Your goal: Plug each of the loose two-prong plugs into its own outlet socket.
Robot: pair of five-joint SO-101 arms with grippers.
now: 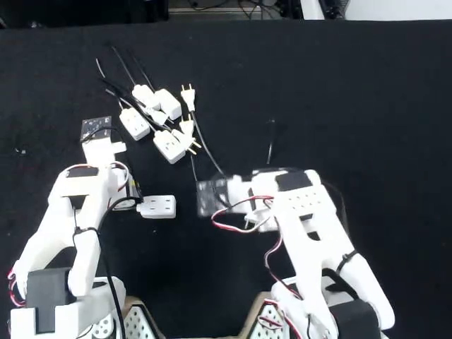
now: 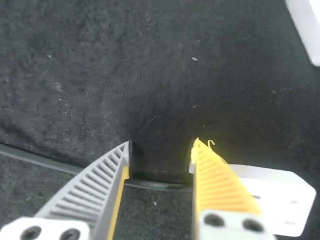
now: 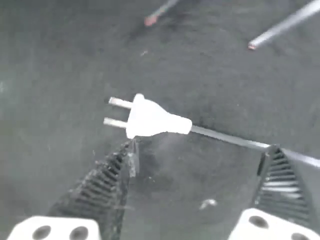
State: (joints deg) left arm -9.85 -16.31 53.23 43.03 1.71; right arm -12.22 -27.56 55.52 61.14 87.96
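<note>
Left gripper (image 2: 161, 145) gapes, its yellow finger (image 2: 217, 180) hiding part of an outlet socket (image 2: 275, 195). Right gripper (image 3: 199, 148) spreads wide just beside a two-prong plug (image 3: 150, 119).

Across the upper right of the high view we find wide black table (image 1: 374, 92) to pass over, broken by one thin black wire (image 1: 270, 145). At upper left a tangle of sockets and plugs (image 1: 161, 121) bars the way. A lone socket (image 1: 157, 206) crowds the parted left gripper (image 2: 160, 147). A plug (image 3: 150, 119) and its cord (image 3: 230, 139) lie across the wide-spread right gripper (image 3: 200, 150).
</note>
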